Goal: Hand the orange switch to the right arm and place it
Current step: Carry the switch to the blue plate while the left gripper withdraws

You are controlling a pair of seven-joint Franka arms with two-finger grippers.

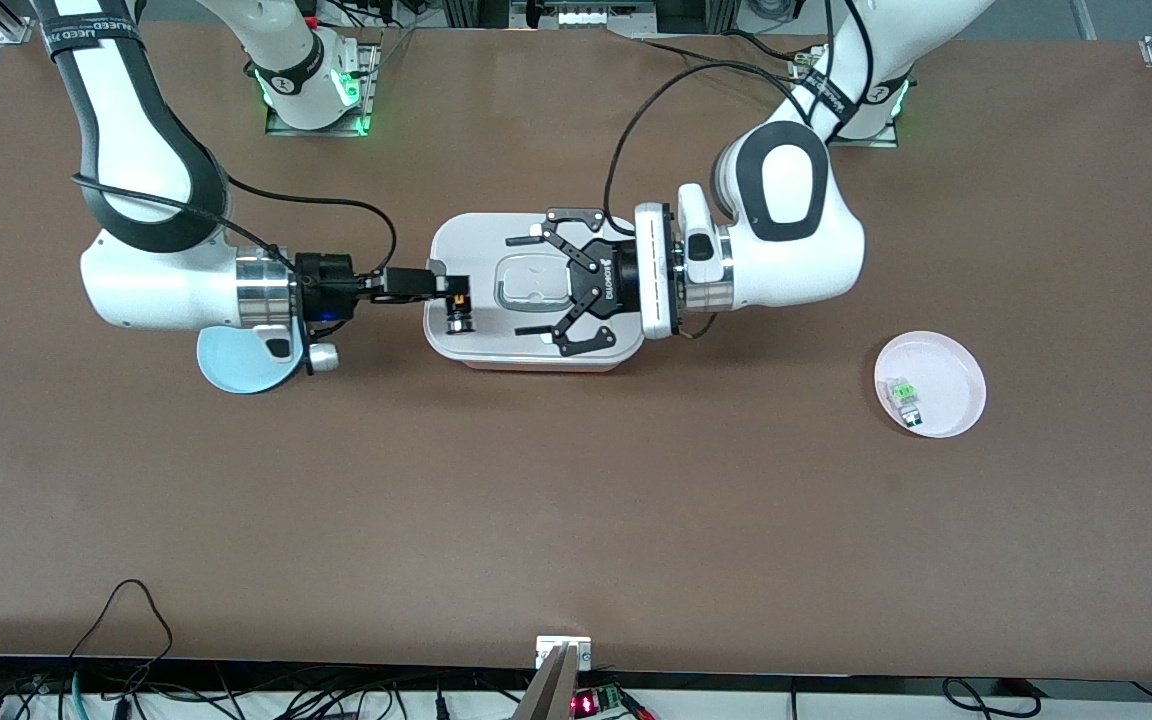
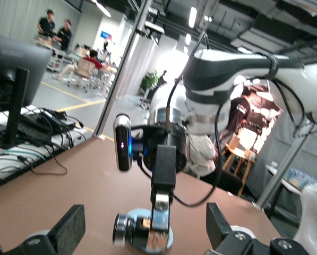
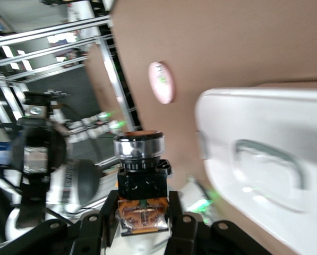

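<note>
Right claw (image 1: 448,297) is gripping the orange switch (image 1: 458,310) over the white lidded box (image 1: 466,240) mid-desk; left claw (image 1: 548,283), spread wide & empty, should be backing off before right arm carries it to placement

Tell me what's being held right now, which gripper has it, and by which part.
The right gripper holds the orange switch by its orange body end, over the white box. The left gripper is open, holding nothing.
</note>
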